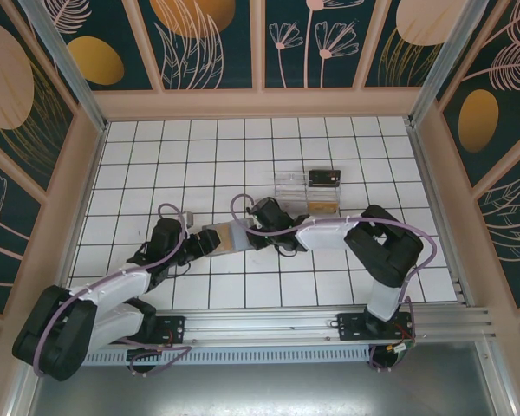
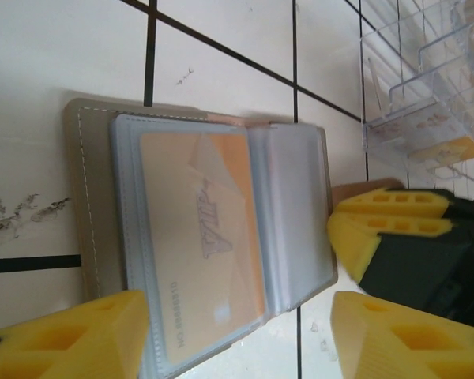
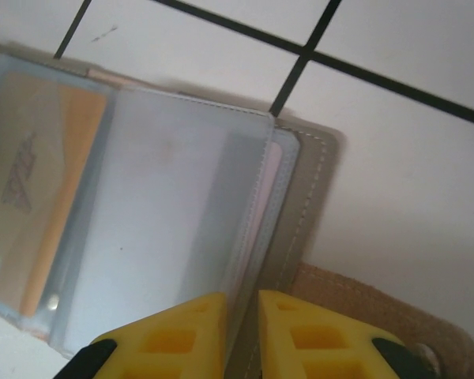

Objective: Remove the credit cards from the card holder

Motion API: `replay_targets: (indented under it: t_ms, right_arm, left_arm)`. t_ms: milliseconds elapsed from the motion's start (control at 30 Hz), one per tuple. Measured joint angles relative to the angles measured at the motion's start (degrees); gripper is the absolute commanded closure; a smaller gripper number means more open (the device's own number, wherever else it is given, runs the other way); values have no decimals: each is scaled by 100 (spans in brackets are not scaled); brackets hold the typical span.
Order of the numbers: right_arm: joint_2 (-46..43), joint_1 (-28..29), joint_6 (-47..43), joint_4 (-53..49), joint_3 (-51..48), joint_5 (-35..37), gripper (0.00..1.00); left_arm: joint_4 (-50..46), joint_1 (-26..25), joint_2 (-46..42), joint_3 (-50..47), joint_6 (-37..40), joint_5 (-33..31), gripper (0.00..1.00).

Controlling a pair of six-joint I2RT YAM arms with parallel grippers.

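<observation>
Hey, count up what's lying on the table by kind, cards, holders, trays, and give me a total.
Credit cards: 3 (orange card in the card holder, black card by the clear plastic tray, tan card in it)
Card holder: 1
Clear plastic tray: 1
Total: 5

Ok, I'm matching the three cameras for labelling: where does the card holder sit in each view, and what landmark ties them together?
Top external: card holder near the centre, below-left of the clear tray.
Left wrist: card holder lies open across the middle.
Right wrist: card holder fills the left and centre, seen close up.
Shared landmark: the tan-gold card in its clear sleeve, seen in both wrist views.
</observation>
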Motion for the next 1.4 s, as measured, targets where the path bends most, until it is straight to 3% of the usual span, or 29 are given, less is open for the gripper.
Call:
replay_targets:
  t_ms: [200,267,333,767,1400]
  right_arm:
    - [0,-72,20,35,0,-474,77]
    - [0,-72,92,46,0,-664,75]
    - [0,-70,168,46,0,-796,74]
    - [0,-74,662,201,11,-1364,70]
    - [181,-74,1021,505,671,-2201,66]
  left_arm:
    - [68,0,243,72,-7,103,63]
    - [81,0,382,109,0,96,77]
    - [79,0,553,157,0,79,83]
    - [144,0,1099,258,13,35,87]
    - [70,0,960,258,11,4,88]
